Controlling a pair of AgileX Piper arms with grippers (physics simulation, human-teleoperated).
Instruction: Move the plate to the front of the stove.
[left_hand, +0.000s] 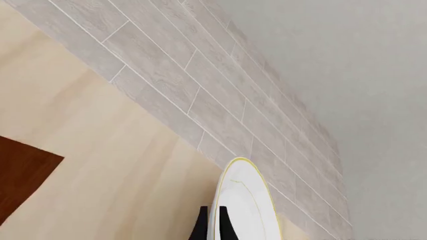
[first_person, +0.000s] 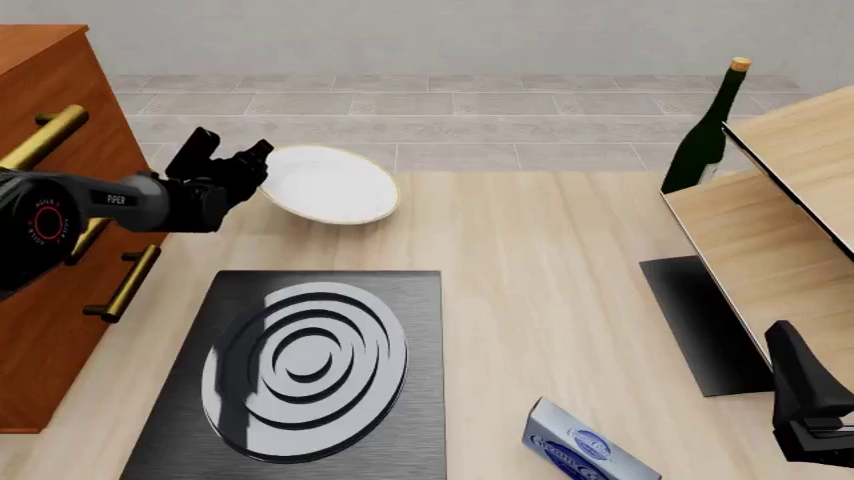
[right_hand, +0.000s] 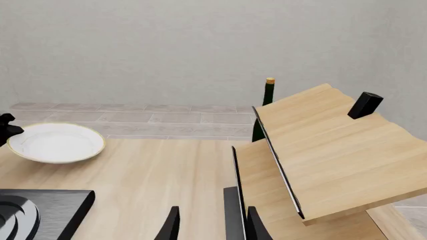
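The white plate (first_person: 334, 186) with its thin yellow rim hangs slightly tilted just above the table, beyond the far edge of the black stove (first_person: 400, 400). My left gripper (first_person: 259, 163) is shut on the plate's left rim. In the left wrist view the plate (left_hand: 248, 205) shows edge-on, with my left gripper (left_hand: 212, 227) clamped on its rim. The right wrist view has the plate (right_hand: 57, 142) at far left and a corner of the stove (right_hand: 47, 207) below it. My right gripper (first_person: 811, 425) stands open and empty at the near right corner, its fingertips (right_hand: 171, 226) spread apart.
A wooden cabinet (first_person: 60, 290) with gold handles stands at the left. A dark wine bottle (first_person: 707, 130), a tilted wooden shelf (first_person: 767, 240) and a plain black mat (first_person: 697, 320) fill the right side. A blue-grey box (first_person: 585, 448) lies near the front, right of the stove.
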